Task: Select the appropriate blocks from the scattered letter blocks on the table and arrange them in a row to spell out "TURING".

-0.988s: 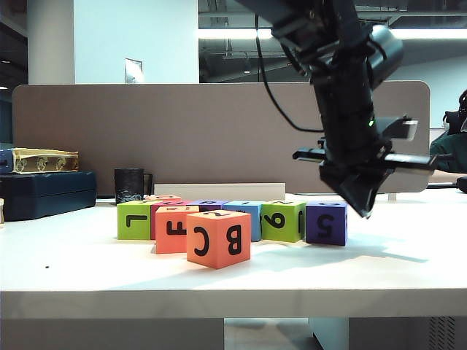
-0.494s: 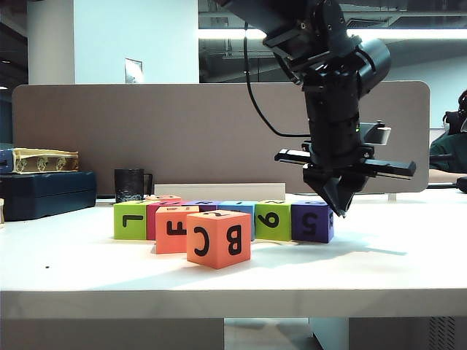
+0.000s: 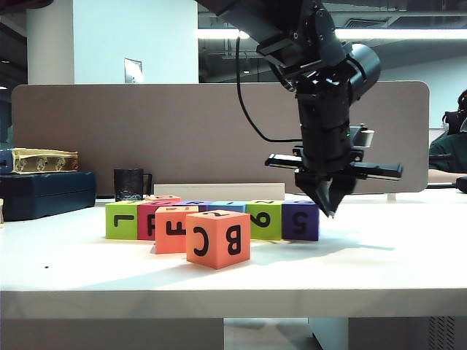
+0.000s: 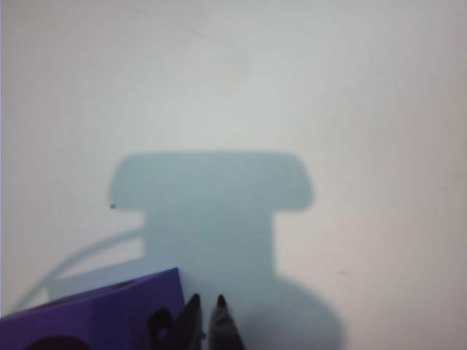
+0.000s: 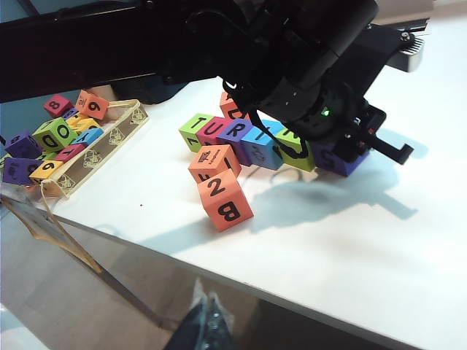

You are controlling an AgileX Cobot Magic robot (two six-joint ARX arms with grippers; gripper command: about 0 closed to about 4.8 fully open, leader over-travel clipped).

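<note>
The blocks stand in a row on the table [image 3: 379,255]: lime green [image 3: 122,219], magenta [image 3: 148,217], purple, blue [image 3: 226,207], lime green [image 3: 266,219] and purple [image 3: 300,220]. In the right wrist view their tops read T [image 5: 195,127], U [image 5: 215,130], R [image 5: 235,133], I [image 5: 261,146], then a partly hidden green block and a purple block [image 5: 337,159]. My left gripper [image 3: 326,203] points down, shut and holding nothing, right beside the purple block [image 4: 95,313]; its tips [image 4: 206,305] sit at that block's edge. My right gripper [image 5: 208,315] is shut, off the table's front edge.
Two orange cubes stand in front of the row, one marked F [image 3: 174,228] and one marked C B [image 3: 217,237]. A black mug [image 3: 130,184] and a dark case [image 3: 44,191] sit at the back left. A tray [image 5: 109,138] with several spare blocks lies beyond.
My left gripper has swung left against the purple block. The row of blocks has slid left with it, closing the gaps. The orange cubes have stayed put.
</note>
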